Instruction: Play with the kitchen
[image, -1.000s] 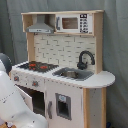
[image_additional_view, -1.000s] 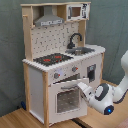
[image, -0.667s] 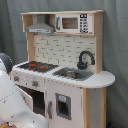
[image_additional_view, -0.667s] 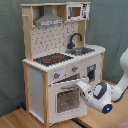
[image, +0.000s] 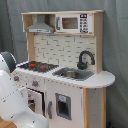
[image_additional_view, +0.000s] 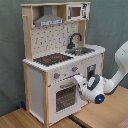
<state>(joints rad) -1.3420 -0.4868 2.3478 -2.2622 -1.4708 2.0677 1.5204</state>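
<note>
The kitchen (image: 62, 70) (image_additional_view: 57, 60), a tall white and light-wood toy, is standing upright on a wooden table (image_additional_view: 30, 119) against a grey curtain backdrop (image_additional_view: 112, 25). In both exterior views its top shelf is carrying a grey hood (image: 40, 26) (image_additional_view: 49, 20) and a toy microwave (image: 74, 23) (image_additional_view: 76, 11), with a white tiled back panel below them. On the counter, the black-red hob (image: 37, 65) (image_additional_view: 52, 59) is sitting beside the steel sink (image: 72, 74) (image_additional_view: 82, 50), and the black faucet (image: 85, 59) (image_additional_view: 75, 40) is arching over the sink's far edge. Below the hob are the knobs (image_additional_view: 56, 76) and the windowed oven door (image_additional_view: 64, 97).

In the second exterior view the white arm (image_additional_view: 117, 70) is reaching in from the second exterior view's right, bending down from a high elbow and then turning toward the kitchen's front. Its hand (image_additional_view: 80, 81) is pressing up against the front panel just under the knobs, at the top of the oven door near its handle. Whether the fingers are apart or together cannot be told, since the wrist body is covering them. A blue light (image_additional_view: 99, 98) is glowing on the underside of the wrist.

In the first exterior view the arm (image: 12, 100) is filling the first exterior view's lower left corner, in front of the oven side of the kitchen, and the hand itself is hidden behind it.
</note>
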